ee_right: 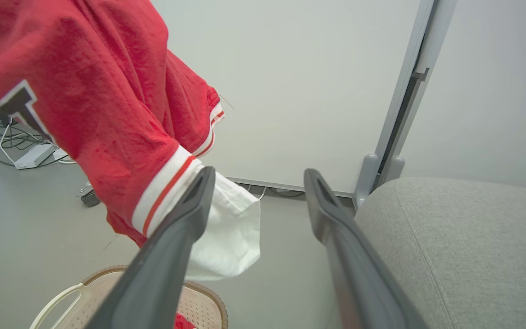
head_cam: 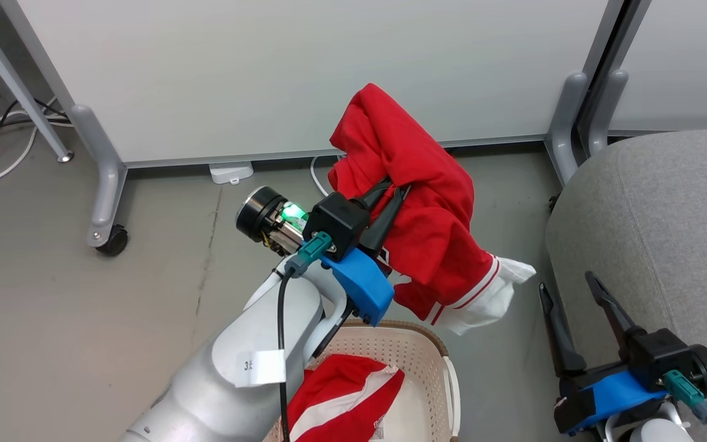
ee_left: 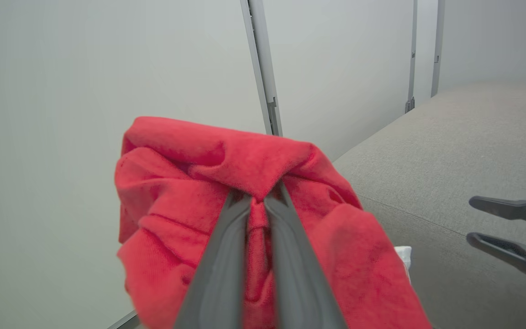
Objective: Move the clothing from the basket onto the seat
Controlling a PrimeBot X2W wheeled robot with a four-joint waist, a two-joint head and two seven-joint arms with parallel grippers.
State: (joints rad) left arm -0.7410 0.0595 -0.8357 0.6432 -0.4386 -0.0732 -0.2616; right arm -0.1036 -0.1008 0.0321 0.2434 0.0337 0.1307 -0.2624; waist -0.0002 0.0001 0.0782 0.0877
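1. Red cloth with white trim: one garment (head_cam: 427, 202) hangs in the air above and beyond the basket (head_cam: 418, 331). It is bunched and draped, and its white cuff (head_cam: 488, 301) with red stripes dangles lowest, near the basket's far rim.
2. The left gripper (head_cam: 395, 186) has its two dark fingers pinched almost together on a fold high up on this garment. In the left wrist view, cloth is squeezed between the fingers and spills out on both sides.
3. A second garment (head_cam: 341, 399), red with a white stripe, lies crumpled inside the basket, partly under the left forearm.
4. The grey seat (head_cam: 666, 215) stands to the robot's right, apart from the hanging garment, with a strip of floor (head_cam: 513, 368) between them.
5. The right gripper (head_cam: 567, 282) hovers beside the seat's near edge, spread wide and holding nothing. In its own wrist view the white cuff hangs just past one finger; I cannot tell if they touch.
6. The step in hand looks like the carry: the first garment is lifted clear of the basket but not yet over the seat.
7. The next move calls for closing the right gripper on the hanging garment near its cuff. Then the left gripper lets go, with the second garment left to fetch.
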